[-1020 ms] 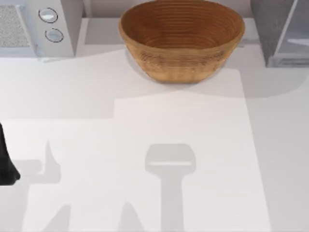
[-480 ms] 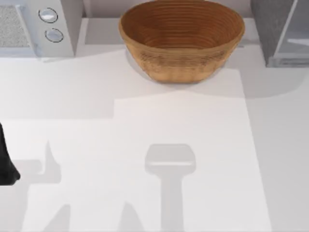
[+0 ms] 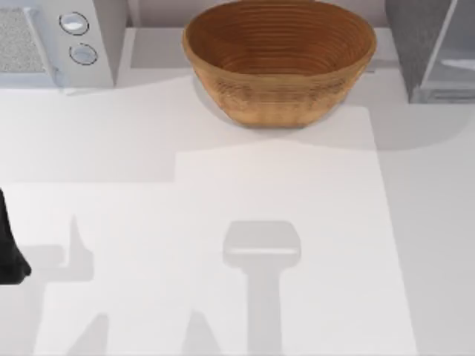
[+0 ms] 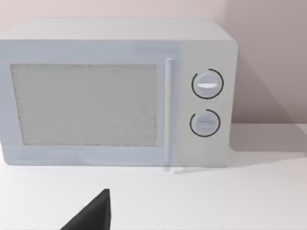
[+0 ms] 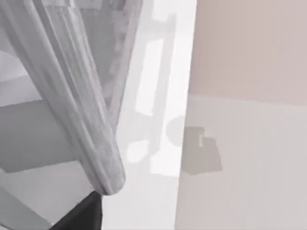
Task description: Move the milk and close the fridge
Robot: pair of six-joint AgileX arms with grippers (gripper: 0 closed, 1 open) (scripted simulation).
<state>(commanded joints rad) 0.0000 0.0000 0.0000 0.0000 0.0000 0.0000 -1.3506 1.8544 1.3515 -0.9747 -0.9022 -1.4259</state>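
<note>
Two appliances flank the woven basket point(image 3: 280, 59) at twelve o'clock on the table point(image 3: 223, 222): the white microwave point(image 3: 52, 41) at ten, faced by my parked left arm point(image 3: 9, 248) at nine, and the fridge point(image 3: 430, 48) at two, its glassy door point(image 5: 158, 86) ajar close before my right wrist camera, either gripper's jaws impossible to judge.

My left arm point(image 3: 9, 245) is a dark shape at the left edge of the bench point(image 3: 223, 222), low and well away from the white box with two round knobs point(image 4: 120, 96). One dark finger tip point(image 4: 93, 213) of the left gripper points toward that box. One dark finger tip point(image 5: 79, 215) of the right gripper sits close to the grey speckled fridge point(image 5: 72, 96).
</note>
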